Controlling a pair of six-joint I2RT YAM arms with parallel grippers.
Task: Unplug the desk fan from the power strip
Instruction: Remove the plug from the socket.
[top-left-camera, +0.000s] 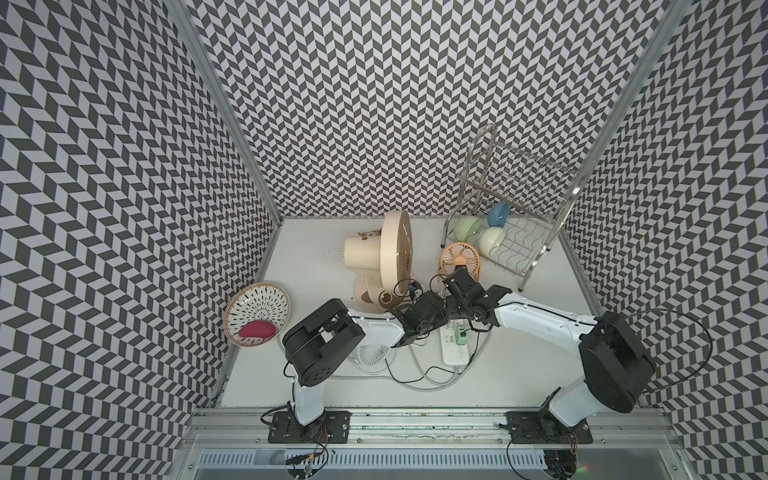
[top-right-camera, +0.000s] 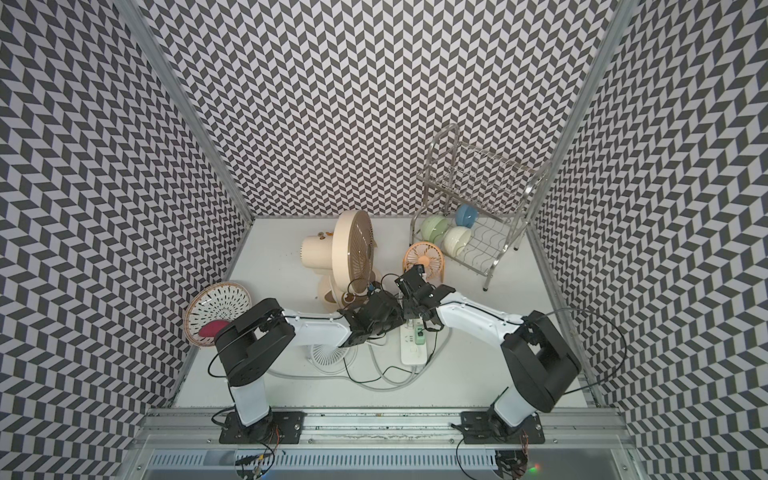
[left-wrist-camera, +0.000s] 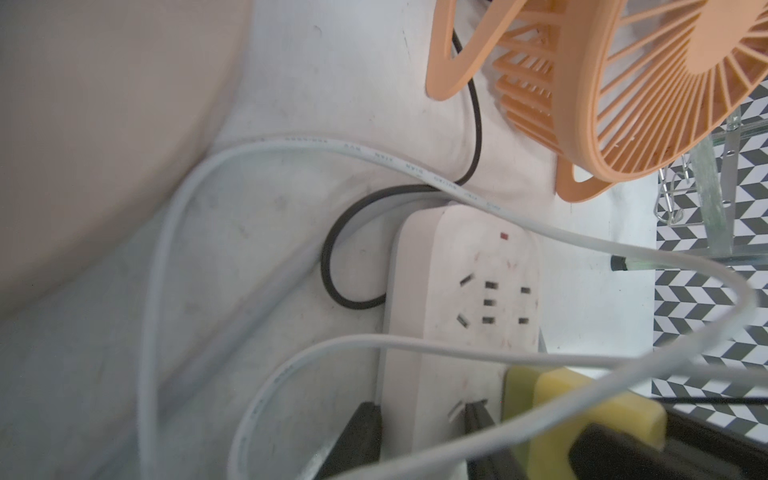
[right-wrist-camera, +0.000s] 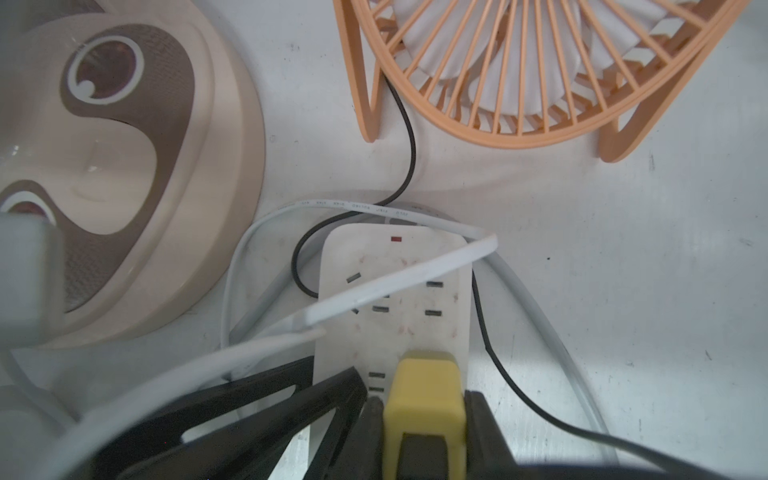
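**Q:** What sits at the left of the white surface (top-left-camera: 307, 266)?

**A:** A woven basket (top-left-camera: 257, 309), tilted against the wall panel, holds a red object (top-left-camera: 257, 330). To its right, a cream fan (top-left-camera: 395, 249) stands upright.

**Q:** And at centre?

**A:** The power strip (top-left-camera: 452, 353) lies flat at mid-surface, with a white cord (left-wrist-camera: 166, 249) and a black cord (right-wrist-camera: 411, 149) looping around its far end. The left gripper (left-wrist-camera: 422, 407) comes in from the left with its jaws apart astride the strip's long edge. One fingertip is on the strip's face and the other is beside it. I cannot tell whether it is clamping the strip.

**Q:** The other arm?

**A:** The right gripper (right-wrist-camera: 424, 399) is clenched on a yellow-green plug (right-wrist-camera: 426, 374) that stands on the strip's face, one finger on each side of it.

**Q:** Farther right?

**A:** An orange fan (top-left-camera: 459, 259) stands just beyond the strip's far end. In the rear right corner, a steel dish rack (top-left-camera: 536, 232) holds three bowls (top-left-camera: 490, 241), two pale green and one blue.
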